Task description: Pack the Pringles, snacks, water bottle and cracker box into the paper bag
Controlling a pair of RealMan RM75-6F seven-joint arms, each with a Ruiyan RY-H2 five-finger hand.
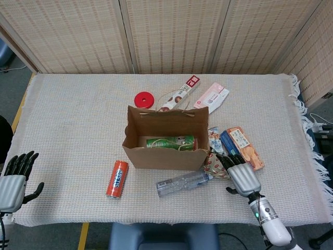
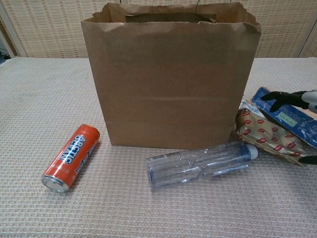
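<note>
the orange can (image 2: 71, 157) lying left of the paper bag (image 2: 171, 79) has white lettering along its side; i cannot read it for certain. its long axis runs from the near left toward the far right. the water bottle (image 2: 200, 164) lies on its side in front of the bag, cap pointing right. a green pringles can (image 1: 170, 141) lies across the bag's floor, long axis left to right. the cracker box (image 1: 241, 148) and a snack pack (image 2: 270, 136) with red marks sit right of the bag. the right hand (image 1: 240, 175) hovers over them, fingers extended, holding nothing. the left hand (image 1: 13, 179) is at the table's near-left edge, fingers apart and empty.
</note>
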